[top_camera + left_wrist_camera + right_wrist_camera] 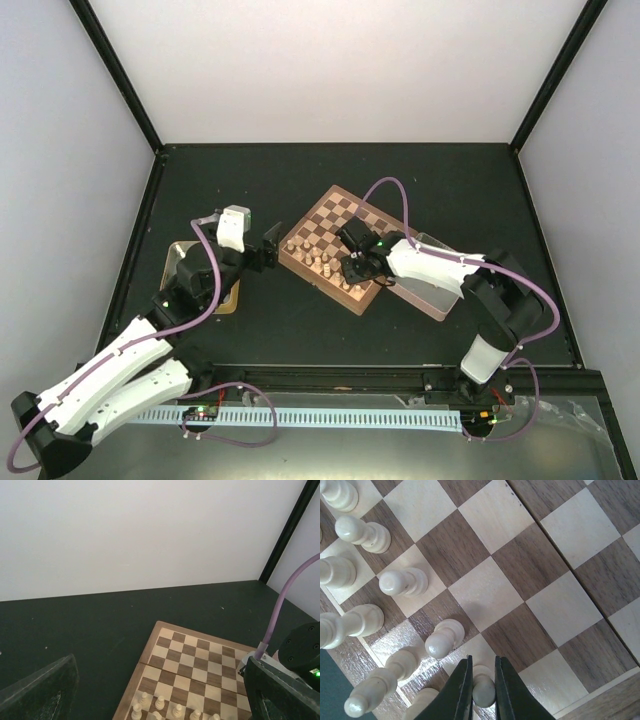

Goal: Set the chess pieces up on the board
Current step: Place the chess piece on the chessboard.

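Observation:
The chessboard lies at the table's middle, turned at an angle. Several pale chess pieces stand along its near-left edge. My right gripper is low over the board's near corner. In the right wrist view it is shut on a pale pawn that stands on a light square, with more pale pieces to its left. My left gripper hovers just left of the board, open and empty. In the left wrist view its fingers frame the board and a few pale pieces.
A yellow-wood tray lies under my left arm at the left. A grey tray lies under my right arm, right of the board. The right arm's purple cable loops over the board's far part. No dark pieces are in view.

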`<action>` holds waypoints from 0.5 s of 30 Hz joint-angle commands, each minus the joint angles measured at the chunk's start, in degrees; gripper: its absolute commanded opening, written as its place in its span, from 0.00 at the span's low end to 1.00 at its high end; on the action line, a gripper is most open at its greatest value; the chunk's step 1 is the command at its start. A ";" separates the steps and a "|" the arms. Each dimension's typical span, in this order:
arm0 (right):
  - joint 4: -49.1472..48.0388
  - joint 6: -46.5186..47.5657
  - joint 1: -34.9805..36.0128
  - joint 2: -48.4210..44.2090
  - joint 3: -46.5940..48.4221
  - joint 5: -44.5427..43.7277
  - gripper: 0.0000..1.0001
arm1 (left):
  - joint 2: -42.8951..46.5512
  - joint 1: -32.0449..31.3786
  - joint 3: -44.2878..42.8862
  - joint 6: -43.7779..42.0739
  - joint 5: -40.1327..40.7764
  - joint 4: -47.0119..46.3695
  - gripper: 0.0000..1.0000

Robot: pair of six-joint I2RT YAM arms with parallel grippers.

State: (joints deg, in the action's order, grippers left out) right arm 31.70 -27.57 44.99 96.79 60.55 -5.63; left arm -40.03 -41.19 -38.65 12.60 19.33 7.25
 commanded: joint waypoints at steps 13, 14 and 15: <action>1.72 -2.08 0.33 -3.34 2.51 -0.43 0.22 | -0.14 0.50 0.25 -0.21 -0.07 -0.47 0.92; 1.70 -2.36 0.31 -4.04 2.43 -0.74 0.22 | -0.06 0.57 0.25 -0.25 -0.13 -0.52 0.92; 1.63 -2.77 0.35 -4.90 2.32 -1.28 0.22 | 0.03 0.54 0.25 -0.10 -0.21 -0.48 0.92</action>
State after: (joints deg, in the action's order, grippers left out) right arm 33.21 -28.73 44.99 95.98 61.28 -5.45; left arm -40.25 -40.95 -38.33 12.60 19.29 7.25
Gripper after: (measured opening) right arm 0.216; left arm 0.922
